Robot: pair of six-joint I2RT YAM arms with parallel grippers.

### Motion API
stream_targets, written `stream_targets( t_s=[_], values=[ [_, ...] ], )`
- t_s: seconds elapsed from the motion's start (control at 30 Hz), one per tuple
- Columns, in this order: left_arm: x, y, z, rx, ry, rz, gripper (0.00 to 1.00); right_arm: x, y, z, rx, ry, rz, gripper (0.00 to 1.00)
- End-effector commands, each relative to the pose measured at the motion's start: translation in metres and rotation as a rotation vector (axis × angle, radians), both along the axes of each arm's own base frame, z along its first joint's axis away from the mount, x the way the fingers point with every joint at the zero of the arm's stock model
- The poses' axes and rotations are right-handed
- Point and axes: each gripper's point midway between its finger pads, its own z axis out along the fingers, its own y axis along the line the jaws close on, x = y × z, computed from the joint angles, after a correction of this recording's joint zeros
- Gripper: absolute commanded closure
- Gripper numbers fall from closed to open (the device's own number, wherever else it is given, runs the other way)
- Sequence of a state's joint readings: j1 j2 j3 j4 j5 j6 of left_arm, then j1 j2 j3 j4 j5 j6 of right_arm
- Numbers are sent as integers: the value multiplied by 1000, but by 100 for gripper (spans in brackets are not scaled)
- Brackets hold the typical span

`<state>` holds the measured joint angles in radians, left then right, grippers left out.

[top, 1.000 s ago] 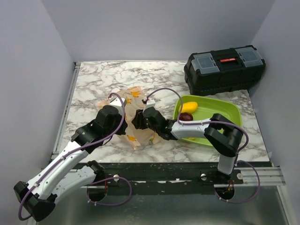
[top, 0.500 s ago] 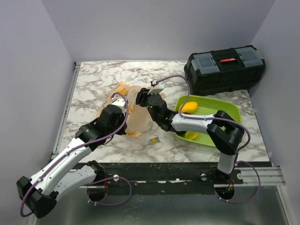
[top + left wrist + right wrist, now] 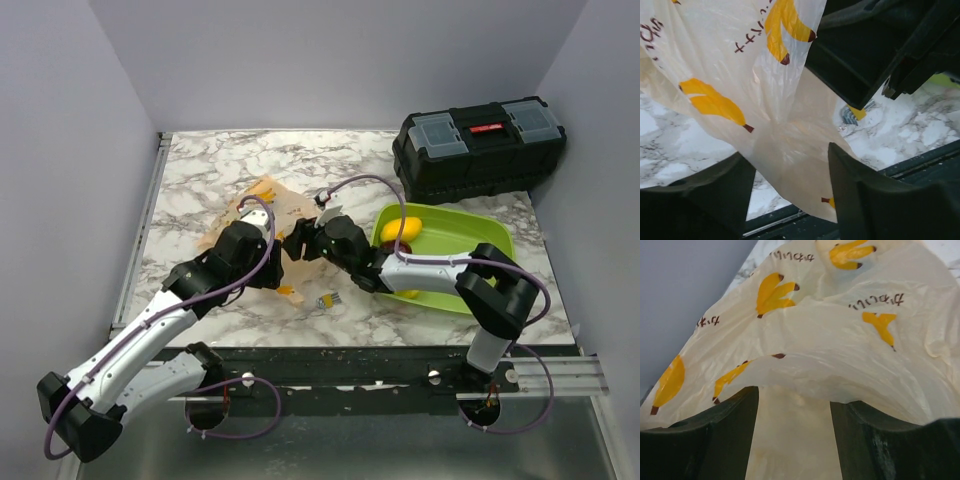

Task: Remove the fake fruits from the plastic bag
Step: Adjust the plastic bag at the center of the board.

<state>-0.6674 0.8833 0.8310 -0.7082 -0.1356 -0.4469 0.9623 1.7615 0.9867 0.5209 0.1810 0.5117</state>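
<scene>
From the overhead camera I see both arms meeting over the middle of the desk [image 3: 200, 180], with the plastic bag [image 3: 268, 200] between them. It is a thin peach film printed with yellow bananas and brown script. Its far end lies crumpled on the marble and its near end reaches down between the two wrists.

On my left wrist feed the left end effector [image 3: 785, 155] has its fingers standing apart. The bag hangs down through the gap, gathered into a fold just above the tips, and I can see bare marble beside it inside the gap. The black body of the other arm fills the upper right of that view.

On the right wrist feed the right end effector [image 3: 790, 395] also shows a gap between its fingers. The film covers the whole gap, and the bag's edge runs across just above the tips (so I cannot tell whether it is nipping anything).

A yellow fruit [image 3: 400, 230] lies in the green tray [image 3: 470, 245] to the right, apart from the bag. A second yellow piece [image 3: 408, 294] shows under the right arm at the tray's near edge.

A small yellow-and-grey clip [image 3: 328, 300] lies on the marble near the bag's front corner. A black toolbox [image 3: 480, 145] sits at the far right.
</scene>
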Motion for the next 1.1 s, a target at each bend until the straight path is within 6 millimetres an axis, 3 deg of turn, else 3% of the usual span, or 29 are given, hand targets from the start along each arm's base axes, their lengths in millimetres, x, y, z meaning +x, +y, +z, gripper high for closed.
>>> stream_targets(
  t_s=[0.0,0.13,0.33,0.43,0.57,0.6,0.73,0.9,1.07],
  values=[
    [-15,-10,21,-110,30,-23,36,-36,13,8,86,108,150,38],
    [-30,-22,17,-200,105,-39,16,-43,22,13,130,150,191,38],
    [-39,-27,-3,-253,170,-10,17,-47,21,14,152,168,190,38],
    [-37,-19,-10,-203,186,24,31,-48,15,10,138,169,177,38],
    [-28,7,-9,-80,147,112,82,-50,4,-5,93,163,151,39],
    [-28,11,-5,-74,125,119,87,-47,-1,-8,80,150,124,39],
    [-27,17,9,-71,69,105,100,-51,-11,-21,38,97,99,39],
    [-33,12,15,-83,59,30,100,-47,-14,-37,21,55,94,39],
    [-39,3,15,-97,83,-33,100,-23,1,-34,39,-33,45,39]
  ],
)
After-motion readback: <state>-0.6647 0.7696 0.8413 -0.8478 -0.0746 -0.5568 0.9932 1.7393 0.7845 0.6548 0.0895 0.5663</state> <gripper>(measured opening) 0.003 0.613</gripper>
